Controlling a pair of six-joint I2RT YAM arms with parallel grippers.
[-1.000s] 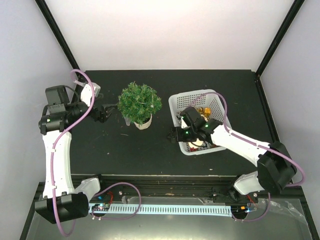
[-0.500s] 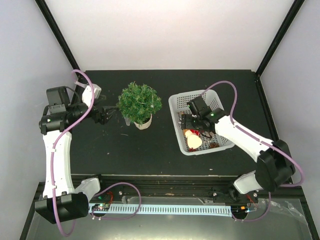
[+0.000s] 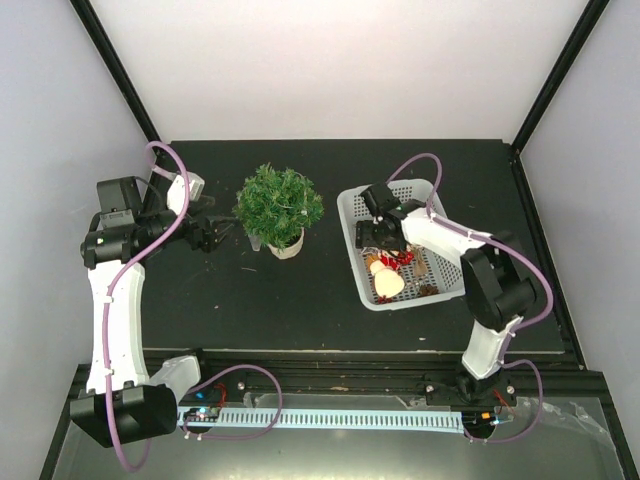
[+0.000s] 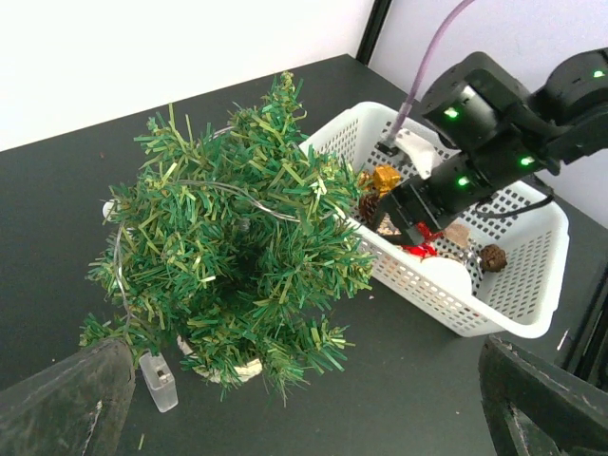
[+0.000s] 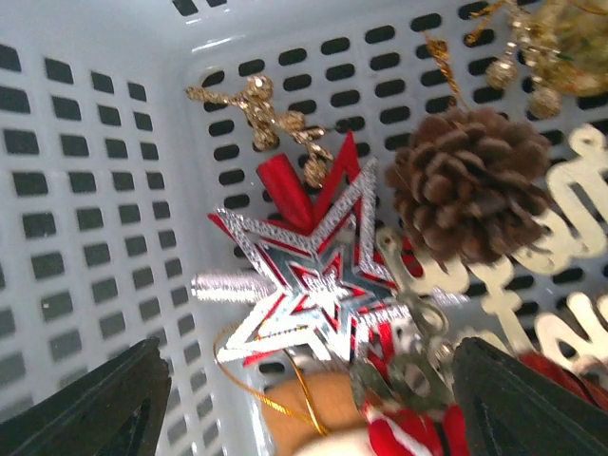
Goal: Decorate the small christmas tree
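The small christmas tree [image 3: 280, 203] stands in its white pot [image 3: 286, 248] left of the table's middle, with a thin wire looped through its sprigs [image 4: 237, 247]. My left gripper [image 3: 212, 235] hovers just left of the tree, open and empty [image 4: 304, 353]. My right gripper [image 3: 381, 240] reaches down into the white basket [image 3: 349, 215], open, its fingers [image 5: 104, 399] wide apart above a red and silver star [image 5: 323, 275]. Nothing is held. A pinecone [image 5: 470, 185] lies beside the star.
The basket also holds gold string ornaments [image 5: 266, 114], a white script piece [image 5: 570, 218], a cream ball [image 3: 388, 284] and red bits. A small clear box [image 4: 159, 380] lies by the pot. The basket's walls [image 5: 76, 190] close in around my right gripper.
My right gripper has moved from the basket's near left edge back into its far left part. The left arm has barely shifted.
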